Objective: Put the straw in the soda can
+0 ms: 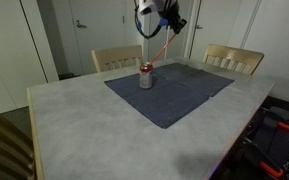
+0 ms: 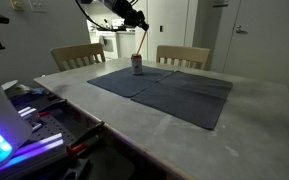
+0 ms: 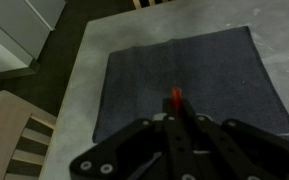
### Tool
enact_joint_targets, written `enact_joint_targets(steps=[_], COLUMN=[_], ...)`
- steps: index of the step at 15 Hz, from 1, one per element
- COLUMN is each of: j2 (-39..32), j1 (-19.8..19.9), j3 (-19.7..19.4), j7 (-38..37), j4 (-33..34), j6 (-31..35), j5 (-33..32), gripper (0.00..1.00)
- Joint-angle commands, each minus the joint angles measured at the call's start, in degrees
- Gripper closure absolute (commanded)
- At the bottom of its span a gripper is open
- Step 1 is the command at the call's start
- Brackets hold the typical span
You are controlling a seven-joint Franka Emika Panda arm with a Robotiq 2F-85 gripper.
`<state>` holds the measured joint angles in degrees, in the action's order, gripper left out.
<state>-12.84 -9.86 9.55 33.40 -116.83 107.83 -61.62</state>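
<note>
The soda can [image 1: 146,76] stands upright on the dark grey mat [image 1: 179,95], silver body with red band at the top; it also shows in an exterior view [image 2: 137,64]. My gripper [image 1: 172,22] hangs high above and beside the can, shut on the upper end of the thin red straw [image 1: 159,48]. The straw slants down toward the can's top, its lower tip at or just above the can [image 2: 144,45]. In the wrist view the straw's end [image 3: 176,97] pokes out between the closed fingers [image 3: 176,118]; the can is hidden there.
The mat lies on a grey table [image 1: 74,120]. Two wooden chairs [image 1: 117,58] [image 1: 234,60] stand at the far side. A bench with tools and cables [image 2: 34,120] sits beside the table.
</note>
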Motion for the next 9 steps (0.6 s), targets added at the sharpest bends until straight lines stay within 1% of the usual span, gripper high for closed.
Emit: enact_joint_targets(steps=[1, 5, 9], j2=[-2.9, -3.9, -3.4], j1=[0.1, -0.7, -1.7], j3=[0.6, 0.7, 0.9], j7=[2.9, 4.4, 4.0], j4=[2.9, 4.9, 5.4], j6=[-0.1, -2.4, -8.1], j5=[-0.3, -0.5, -0.5], gripper=[0.98, 0.98, 0.98])
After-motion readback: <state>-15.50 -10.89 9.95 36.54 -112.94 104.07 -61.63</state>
